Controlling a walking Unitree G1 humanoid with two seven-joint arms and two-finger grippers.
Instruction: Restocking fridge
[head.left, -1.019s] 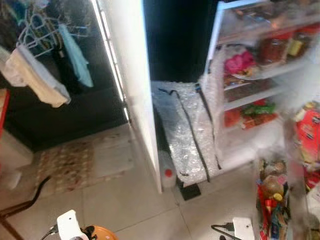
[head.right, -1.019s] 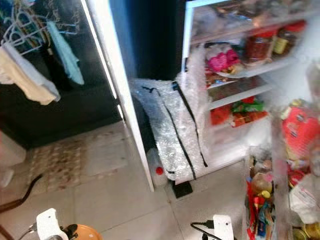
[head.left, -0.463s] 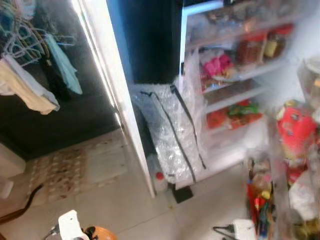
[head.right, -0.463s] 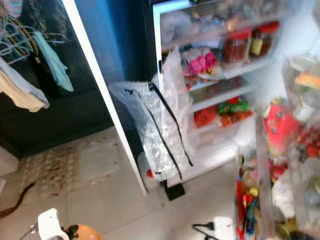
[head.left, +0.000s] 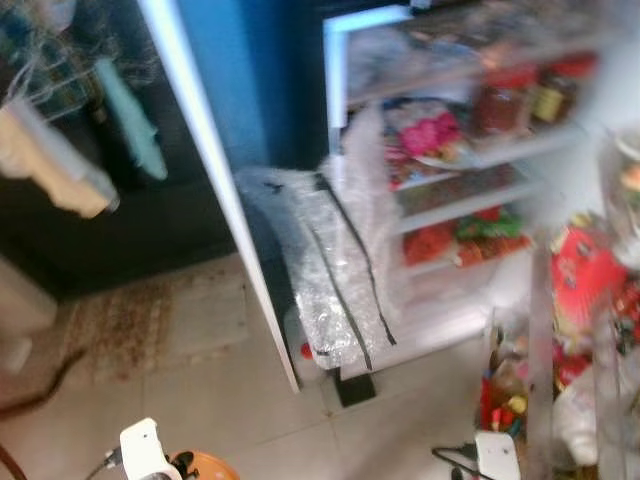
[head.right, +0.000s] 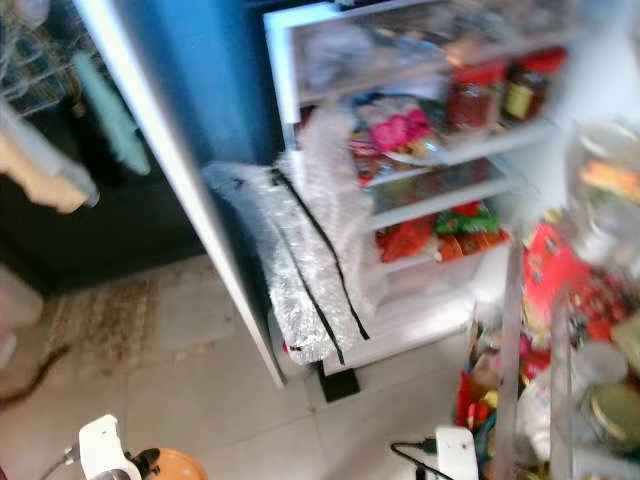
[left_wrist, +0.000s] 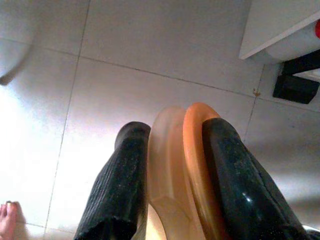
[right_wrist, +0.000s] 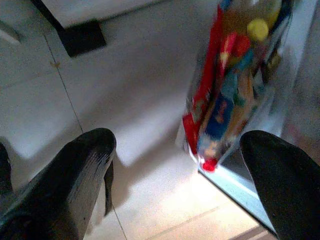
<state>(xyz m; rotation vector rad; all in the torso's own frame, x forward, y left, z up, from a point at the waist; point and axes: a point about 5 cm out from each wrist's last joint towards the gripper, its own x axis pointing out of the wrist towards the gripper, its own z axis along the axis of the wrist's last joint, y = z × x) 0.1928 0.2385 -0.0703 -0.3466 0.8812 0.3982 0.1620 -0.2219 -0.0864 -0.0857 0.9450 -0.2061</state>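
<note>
At the bottom left of the head view, the left gripper is clamped on an orange plate, held on edge between its two black fingers above the pale floor tiles. At the bottom right, the right gripper hangs with fingers wide apart, near the colourful packets in the open door's lower shelf. Beyond, mid-frame, crumpled bubble wrap spills over the fridge base. Jars stand on its shelves at the upper right. Clothes hang at the upper left.
</note>
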